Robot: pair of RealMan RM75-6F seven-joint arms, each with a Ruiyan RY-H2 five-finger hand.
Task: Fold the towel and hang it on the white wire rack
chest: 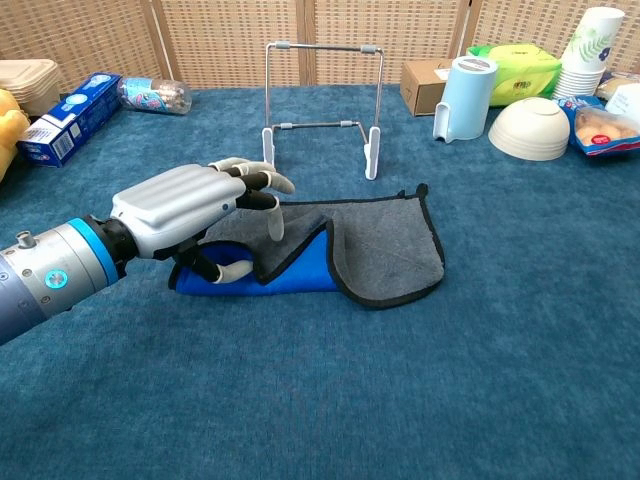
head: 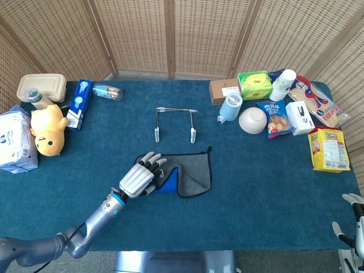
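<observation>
The towel [head: 193, 169] [chest: 385, 245], grey with a black hem and a blue underside, lies half folded on the blue table, its left part doubled over so a blue wedge shows. My left hand [head: 138, 179] [chest: 185, 208] hovers over the towel's left end with fingers apart. Its thumb lies by the blue layer and nothing is gripped. The white wire rack [head: 174, 123] [chest: 320, 98] stands upright just beyond the towel, with nothing on it. My right hand [head: 351, 227] shows only at the bottom right corner of the head view, far from the towel, fingers apart and holding nothing.
At the left stand a yellow plush toy [head: 47, 129], a blue box [head: 78, 104], a lidded container [head: 41, 87] and a tissue pack [head: 16, 139]. At the right are a blue jug [chest: 462, 97], a white bowl [chest: 528, 128], a green pack [chest: 515, 65] and snack bags [head: 327, 149].
</observation>
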